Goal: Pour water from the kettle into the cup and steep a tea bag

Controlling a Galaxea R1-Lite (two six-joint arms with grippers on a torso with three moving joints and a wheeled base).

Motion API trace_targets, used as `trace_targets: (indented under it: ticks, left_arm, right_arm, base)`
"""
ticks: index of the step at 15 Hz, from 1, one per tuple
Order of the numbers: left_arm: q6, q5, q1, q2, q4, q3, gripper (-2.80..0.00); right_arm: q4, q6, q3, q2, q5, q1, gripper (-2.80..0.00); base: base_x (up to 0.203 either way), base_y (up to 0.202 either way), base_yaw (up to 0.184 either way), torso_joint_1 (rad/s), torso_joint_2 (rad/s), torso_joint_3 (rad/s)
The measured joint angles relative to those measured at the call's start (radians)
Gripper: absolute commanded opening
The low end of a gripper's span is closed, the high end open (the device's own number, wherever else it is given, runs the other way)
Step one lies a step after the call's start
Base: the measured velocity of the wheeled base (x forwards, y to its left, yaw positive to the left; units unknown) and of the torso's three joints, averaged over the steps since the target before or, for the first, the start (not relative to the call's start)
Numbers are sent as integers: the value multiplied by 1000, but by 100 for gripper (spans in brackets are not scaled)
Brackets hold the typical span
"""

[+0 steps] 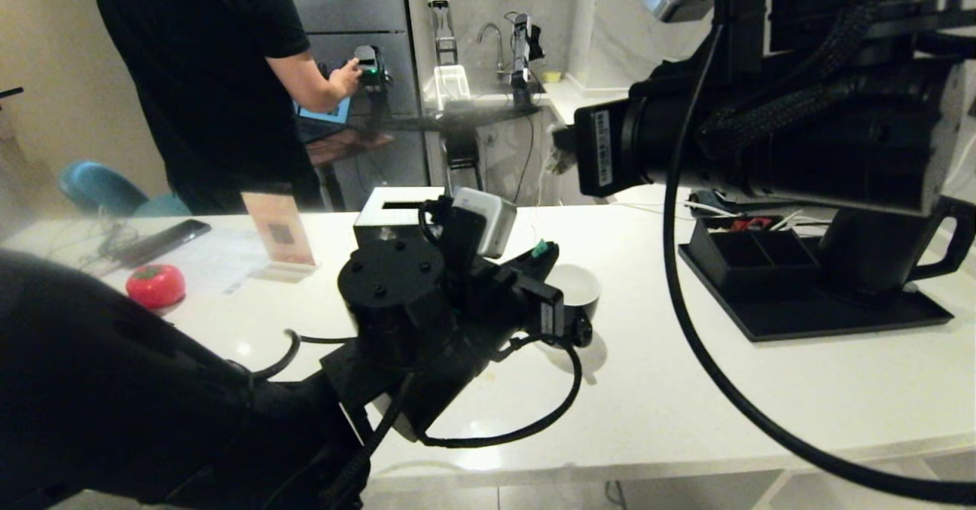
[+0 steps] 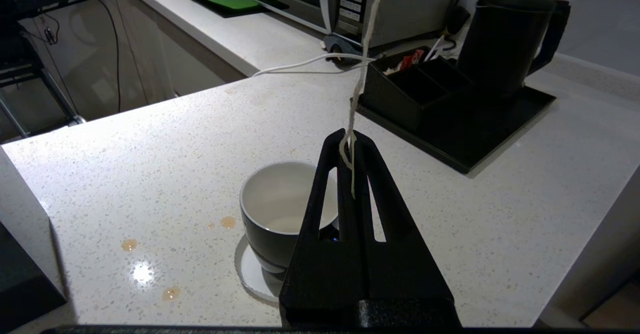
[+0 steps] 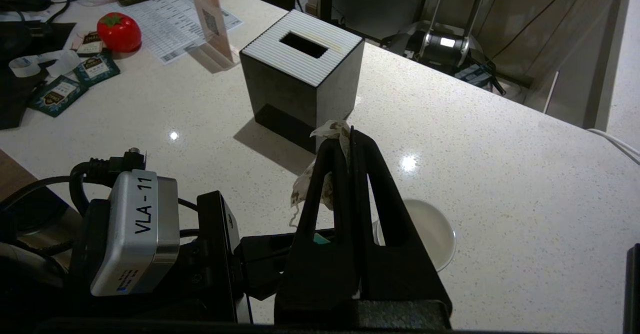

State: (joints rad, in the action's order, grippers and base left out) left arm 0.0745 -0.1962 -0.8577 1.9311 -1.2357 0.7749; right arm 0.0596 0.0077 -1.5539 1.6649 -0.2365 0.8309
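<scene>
My left gripper (image 2: 350,142) is pinched tight on the tea bag string (image 2: 361,69), jaws together w/ the thread caught at the tips; it runs up and away from there. It sits just above and beside the cup (image 2: 280,209), near the rim on the kettle side. My right gripper (image 3: 345,142) is also clamped, on the tea bag (image 3: 325,139) itself: crumpled paper sticks out at the tips and down one finger. It's held up over the counter (image 1: 686,388), above my left wrist, w/ the cup's white rim showing beyond the fingers in the right wrist view.

Step in hand, as I read it: sorting the tea bag, string in left, bag in right, stretched between the two. It's not in the cup yet. Next move, I'd judge: right lets the bag go so it hangs off the string, then left carries it over the cup's mouth and lowers it in. Needs a steady, centred drop; the bag is light and will swing, and the string could slip.

Cup: small, glossy black outside, white inside, upright on a white coaster (image 2: 255,279). Looks like a little pale liquid at the bottom, can't be sure. A few brownish drips on the counter nearby.

Kettle (image 2: 505,39): tall, matte black, loop handle, upright on the black tray (image 2: 480,139) behind an organiser box (image 2: 400,94), well apart from the cup. Neither gripper is near it.
</scene>
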Motion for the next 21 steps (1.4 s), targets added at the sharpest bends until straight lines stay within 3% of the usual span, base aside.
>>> trace_targets:
  ticks: [16, 21]
  left_arm:
    - [0, -5, 3, 3, 1, 0, -280]
    - [-1, -5, 1, 1, 1, 0, -280]
  right_arm:
    - [-5, 5, 55, -15, -25, -4, -280]
    - [-25, 6, 61, -11, -29, -54, -280]
  base:
    - [0, 0, 0, 0, 0, 0]
    - [0, 0, 0, 0, 0, 0]
